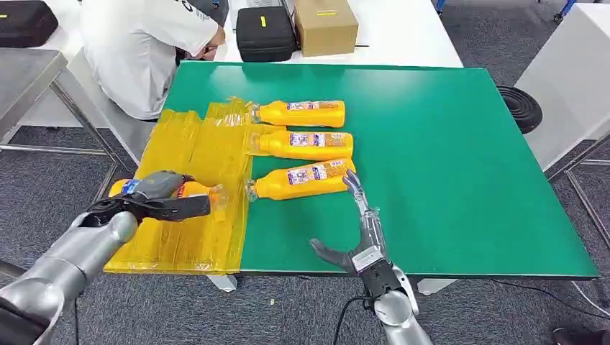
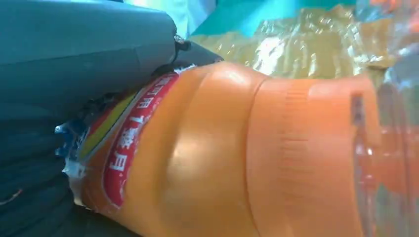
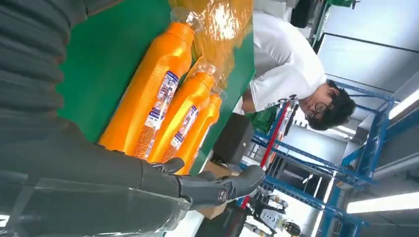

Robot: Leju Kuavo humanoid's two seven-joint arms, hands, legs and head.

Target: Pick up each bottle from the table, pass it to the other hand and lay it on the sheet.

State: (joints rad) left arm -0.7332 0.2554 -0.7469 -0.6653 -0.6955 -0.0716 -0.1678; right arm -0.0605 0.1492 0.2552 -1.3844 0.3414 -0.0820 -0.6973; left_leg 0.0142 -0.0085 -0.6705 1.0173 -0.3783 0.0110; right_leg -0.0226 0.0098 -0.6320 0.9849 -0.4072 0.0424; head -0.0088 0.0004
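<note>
My left hand [image 1: 160, 198] grips an orange bottle [image 1: 188, 191] lying sideways over the yellow sheet [image 1: 198, 151] near its left edge; the same bottle [image 2: 237, 158] presses against my left hand [image 2: 74, 59] in the left wrist view. Three more orange bottles lie side by side on the green table: a far one [image 1: 302, 113], a middle one [image 1: 306, 144] and a near one [image 1: 302, 180], caps toward the sheet. My right hand [image 1: 360, 230] is open, fingers spread, its fingertips [image 1: 352, 180] just beside the near bottle's base. In the right wrist view my right hand [image 3: 148, 182] faces the near bottle [image 3: 148, 94].
The green table [image 1: 467, 165] has free room on its right half. A person in a white shirt [image 1: 144, 36] sits at the far left corner. A black case [image 1: 265, 32] and a cardboard box [image 1: 325, 25] stand behind the table. A white counter [image 1: 575, 79] is at right.
</note>
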